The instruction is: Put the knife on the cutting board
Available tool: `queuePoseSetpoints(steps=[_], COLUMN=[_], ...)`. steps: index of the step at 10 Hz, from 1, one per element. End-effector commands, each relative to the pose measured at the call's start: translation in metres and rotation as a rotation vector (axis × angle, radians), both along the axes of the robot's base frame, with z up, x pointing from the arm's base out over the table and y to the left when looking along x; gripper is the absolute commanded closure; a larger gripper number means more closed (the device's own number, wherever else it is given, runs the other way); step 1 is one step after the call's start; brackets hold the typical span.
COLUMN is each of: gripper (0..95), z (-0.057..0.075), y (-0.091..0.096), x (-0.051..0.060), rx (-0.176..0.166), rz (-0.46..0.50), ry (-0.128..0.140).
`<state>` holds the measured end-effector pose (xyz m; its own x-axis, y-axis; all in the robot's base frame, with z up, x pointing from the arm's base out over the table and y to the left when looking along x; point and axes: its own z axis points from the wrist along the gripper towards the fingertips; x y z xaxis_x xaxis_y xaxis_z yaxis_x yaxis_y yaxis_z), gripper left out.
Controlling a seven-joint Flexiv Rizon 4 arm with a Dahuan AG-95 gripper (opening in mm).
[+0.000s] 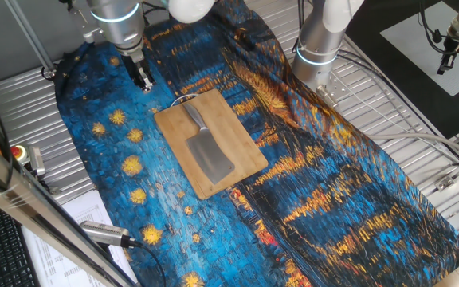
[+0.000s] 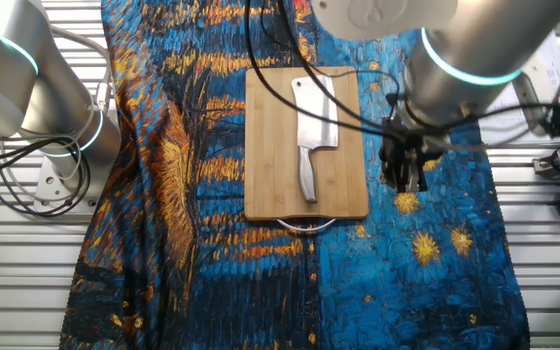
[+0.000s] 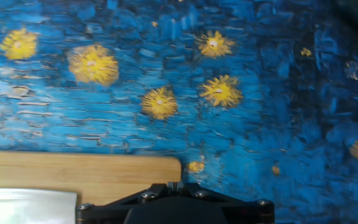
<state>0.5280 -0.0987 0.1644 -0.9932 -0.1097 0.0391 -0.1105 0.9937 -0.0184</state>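
The knife (image 1: pixel 209 151), a grey metal cleaver, lies flat on the cutting board (image 1: pixel 174 127), a tan bamboo rectangle with a wire loop (image 1: pixel 183 100) at its far end. In the other fixed view the knife (image 2: pixel 314 117) rests along the board (image 2: pixel 265 146). My gripper (image 1: pixel 142 78) hangs over the blue cloth beside the board's loop end, apart from both; it also shows in the other fixed view (image 2: pixel 406 175). In the hand view the gripper (image 3: pixel 174 185) is shut and empty, with the board's corner (image 3: pixel 73 174) and a strip of blade (image 3: pixel 23 208) at the lower left.
A starry-night patterned cloth (image 1: pixel 333 183) covers the table. A second arm's base (image 1: pixel 317 48) stands at the back. A silver-and-black cylindrical tool (image 1: pixel 106 233), papers (image 1: pixel 78 211) and a red button (image 1: pixel 18 151) lie at the left edge.
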Motion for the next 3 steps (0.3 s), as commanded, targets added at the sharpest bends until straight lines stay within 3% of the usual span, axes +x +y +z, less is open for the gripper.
queuePoseSetpoints(steps=[1,3], gripper=[95.0,95.0], z=[-0.0002,-0.0003], y=[0.0000,0.0000], x=[-0.0009,-0.0009], rx=[0.009,0.009], rz=[0.003,0.009], ry=[-0.019,-0.020])
